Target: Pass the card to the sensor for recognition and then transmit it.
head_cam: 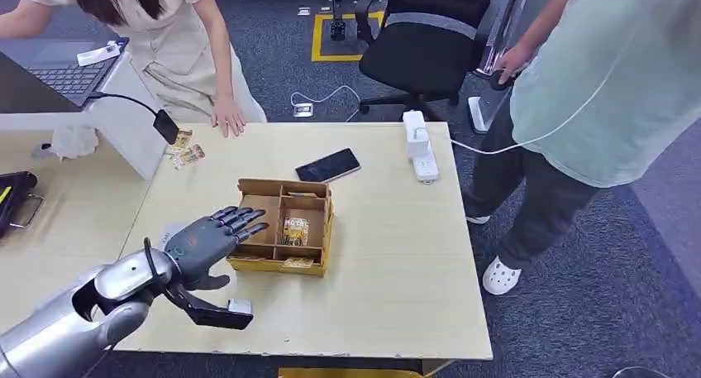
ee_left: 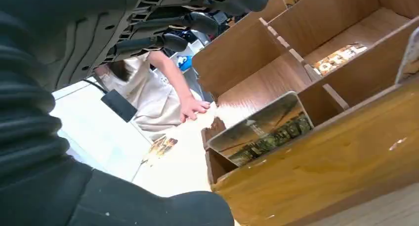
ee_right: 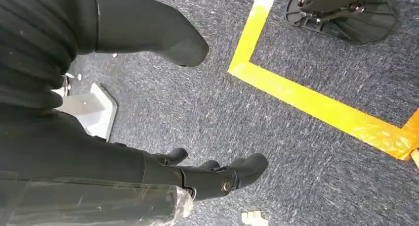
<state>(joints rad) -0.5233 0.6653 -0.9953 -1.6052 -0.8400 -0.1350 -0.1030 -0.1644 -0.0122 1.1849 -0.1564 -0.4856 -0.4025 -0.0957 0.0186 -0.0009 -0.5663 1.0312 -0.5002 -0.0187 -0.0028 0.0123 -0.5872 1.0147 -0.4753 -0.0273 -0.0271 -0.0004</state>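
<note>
You are looking at a light wooden tabletop (head_cam: 388, 279) carrying a shallow compartmented cardboard box (head_cam: 285, 227) near its middle, slightly toward the left edge. The left hand (head_cam: 216, 236) is hovering over the box's left compartments, fingers stretched out and apart, holding nothing. A card (head_cam: 293, 230) is lying flat in a middle compartment; another card (ee_left: 262, 128) is leaning against the box's near wall, its print too blurred to read. A black phone (head_cam: 328, 165) is lying beyond the box toward the far edge, and a white power strip (head_cam: 418, 143) is sitting by the far right corner. A few loose cards (head_cam: 185, 152) are resting near the far left corner under a small black sensor (head_cam: 165, 126) on a curved stalk. A person's hand (head_cam: 227, 115) is touching the far edge. A second person (head_cam: 579, 88) is standing off the right edge, cut off by the frame. The right hand (ee_right: 217, 179) is hanging over grey carpet (ee_right: 296, 157) crossed by yellow tape (ee_right: 316, 105), thumb apart from loosely curled fingers, empty.
</note>
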